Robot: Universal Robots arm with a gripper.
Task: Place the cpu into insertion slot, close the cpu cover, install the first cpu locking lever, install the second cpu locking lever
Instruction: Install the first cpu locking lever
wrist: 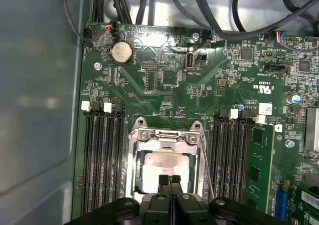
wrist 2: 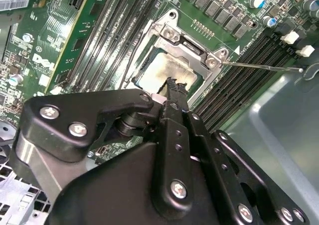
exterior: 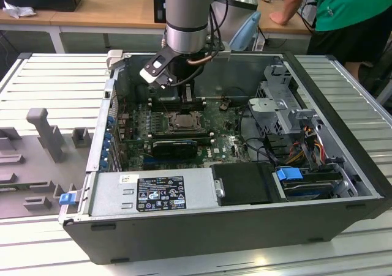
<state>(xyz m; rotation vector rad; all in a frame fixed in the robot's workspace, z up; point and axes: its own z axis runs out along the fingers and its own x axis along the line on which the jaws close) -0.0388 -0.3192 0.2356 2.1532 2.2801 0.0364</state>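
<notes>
Just above centre in the exterior view, the gripper (exterior: 187, 103), jaws closed on nothing, sits at the cpu (exterior: 183, 121); a hard push or sideways slip could scratch it.

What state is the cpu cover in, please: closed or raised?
Closed: the cpu cover lies flat, framing the cpu.

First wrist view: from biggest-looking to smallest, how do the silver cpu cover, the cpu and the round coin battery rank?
1. cpu cover
2. cpu, framed inside the cover's cut-out
3. coin battery, clearly smallest
</notes>
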